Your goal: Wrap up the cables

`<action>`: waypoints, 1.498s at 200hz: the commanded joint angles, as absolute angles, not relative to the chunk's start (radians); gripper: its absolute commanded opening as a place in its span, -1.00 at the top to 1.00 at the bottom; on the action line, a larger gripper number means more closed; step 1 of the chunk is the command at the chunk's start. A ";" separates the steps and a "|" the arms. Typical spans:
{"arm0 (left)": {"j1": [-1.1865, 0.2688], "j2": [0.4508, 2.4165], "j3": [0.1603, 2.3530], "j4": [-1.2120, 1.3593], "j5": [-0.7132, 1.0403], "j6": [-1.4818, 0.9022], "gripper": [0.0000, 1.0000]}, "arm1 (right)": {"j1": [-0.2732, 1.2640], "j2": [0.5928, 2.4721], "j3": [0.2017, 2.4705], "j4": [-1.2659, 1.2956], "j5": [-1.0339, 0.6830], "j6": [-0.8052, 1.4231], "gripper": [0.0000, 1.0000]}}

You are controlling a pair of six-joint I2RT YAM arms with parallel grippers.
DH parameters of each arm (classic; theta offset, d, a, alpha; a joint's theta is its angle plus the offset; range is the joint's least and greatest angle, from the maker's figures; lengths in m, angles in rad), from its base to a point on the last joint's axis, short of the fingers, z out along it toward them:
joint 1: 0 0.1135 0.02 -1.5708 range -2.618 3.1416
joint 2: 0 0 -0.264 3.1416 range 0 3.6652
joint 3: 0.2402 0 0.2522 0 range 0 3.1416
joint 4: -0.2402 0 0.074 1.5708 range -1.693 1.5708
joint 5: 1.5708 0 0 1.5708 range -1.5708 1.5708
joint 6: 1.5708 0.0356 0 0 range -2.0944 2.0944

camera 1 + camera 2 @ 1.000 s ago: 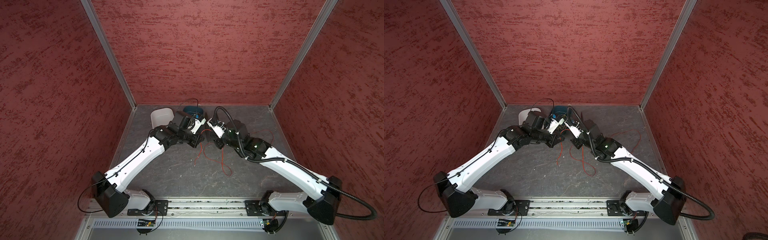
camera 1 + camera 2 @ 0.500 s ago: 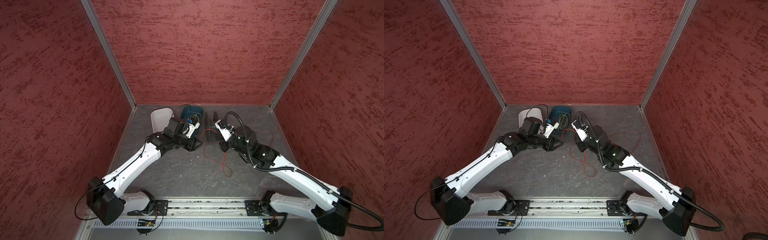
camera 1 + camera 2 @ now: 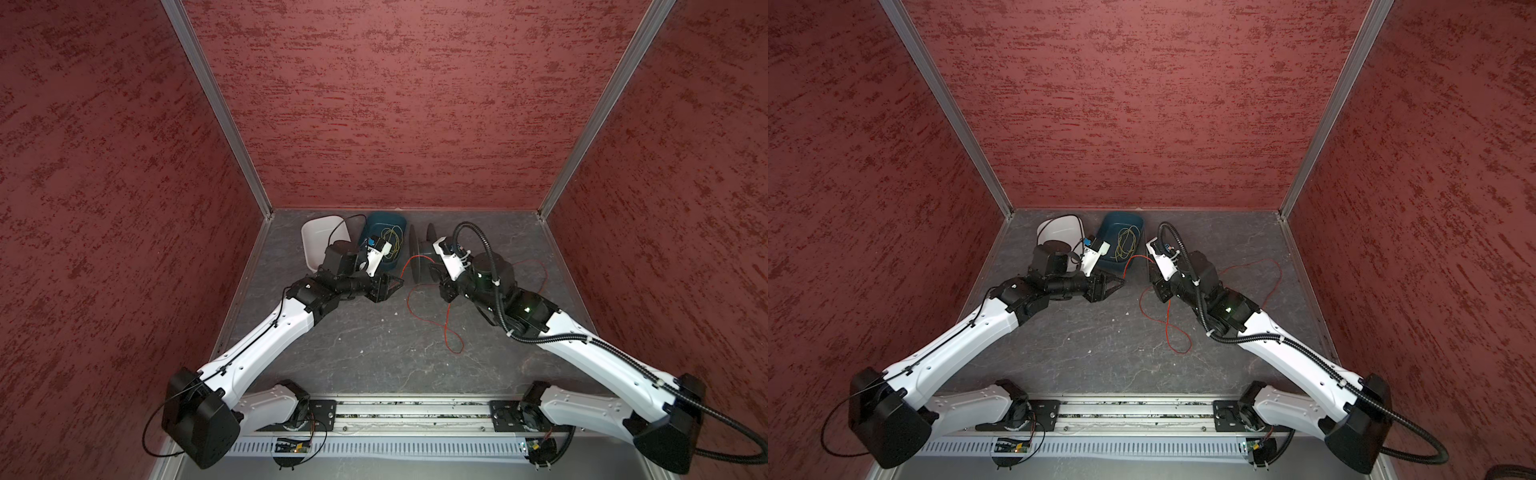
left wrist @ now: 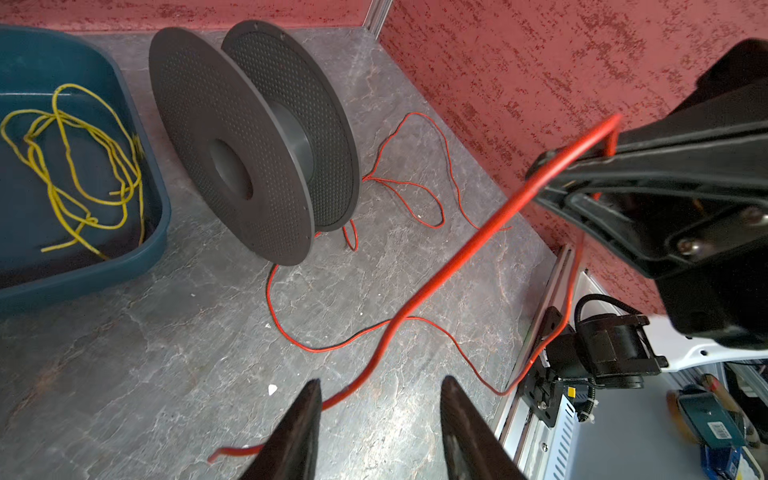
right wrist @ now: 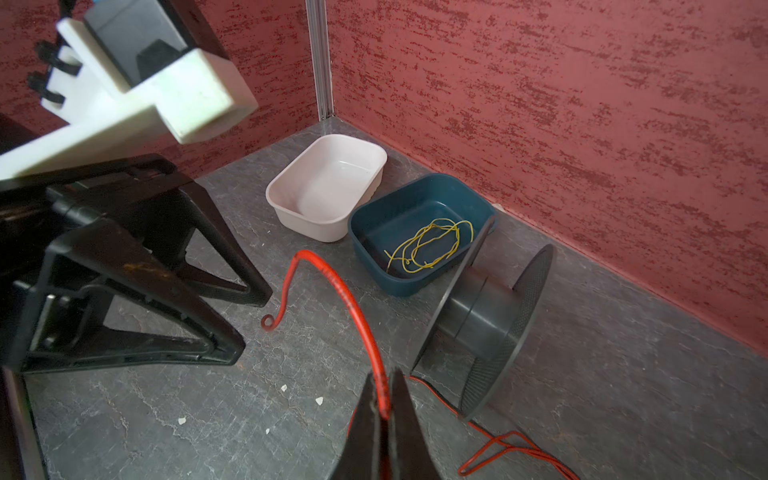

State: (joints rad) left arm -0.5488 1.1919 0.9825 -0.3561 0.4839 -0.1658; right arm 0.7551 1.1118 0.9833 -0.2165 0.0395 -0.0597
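Red-walled test cell, grey counter [image 3: 374, 353]: red cable [image 4: 457, 262] sprawls in loose loops at 6 o'clock of the black spool [image 3: 415, 241] in a top view. R end effector [image 5: 384, 382] is pinched tight on it near the free end. L end effector [image 4: 380, 386] has jaws well apart, empty. Cable looks light, limp and slippery, prob. best pinched close to the tip, w/ tension kept.
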 commanded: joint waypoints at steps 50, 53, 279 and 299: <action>-0.538 1.275 0.998 -0.263 0.532 -0.170 0.23 | 0.720 1.120 0.973 -0.145 -0.046 -0.003 1.00; -0.537 1.277 0.999 -0.262 0.532 -0.170 0.27 | 0.718 1.120 0.972 -0.145 -0.047 -0.001 1.00; -0.686 1.329 1.259 -0.730 0.270 -0.077 0.95 | 0.663 1.233 1.070 -0.192 0.051 -0.144 -0.56; -0.691 1.325 1.265 -0.742 0.267 -0.067 0.94 | 0.665 1.260 1.081 -0.186 -0.011 -0.165 -0.43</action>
